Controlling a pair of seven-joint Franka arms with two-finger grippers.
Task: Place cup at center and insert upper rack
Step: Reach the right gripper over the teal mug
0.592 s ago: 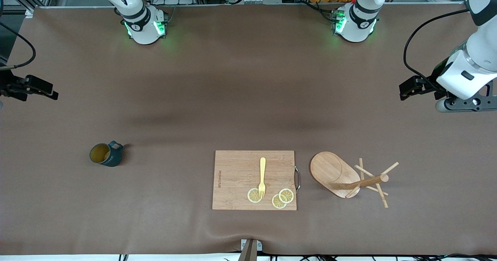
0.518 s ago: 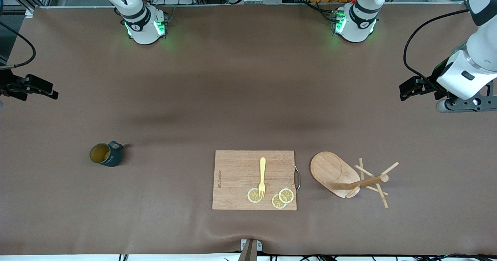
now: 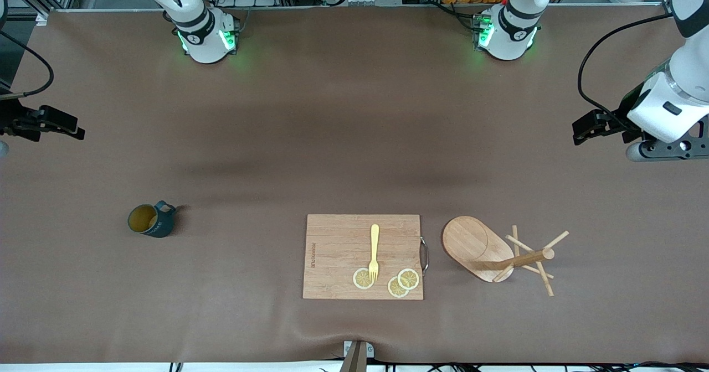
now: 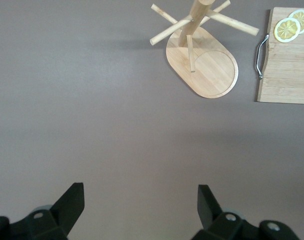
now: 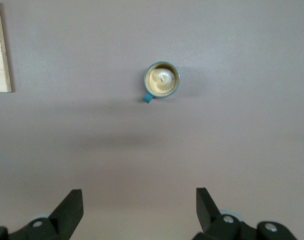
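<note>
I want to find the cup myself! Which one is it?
Start at the rectangular wooden cutting board near the front camera, then look toward the right arm's end of the brown table. There, alone and upright, stands the small dark teal cup, with one handle and a yellowish inside; nothing else here is teal.

The brown table [image 3: 332,128] carries the cup [image 3: 150,220], cutting board [image 3: 338,258] and upper rack [image 3: 487,250].

A small dark teal cup [image 5: 161,80] with a yellowish-tan inside stands upright on the brown table [image 5: 231,130], apart from the right gripper's [image 5: 139,212] spread black fingers [image 5: 72,207].
</note>
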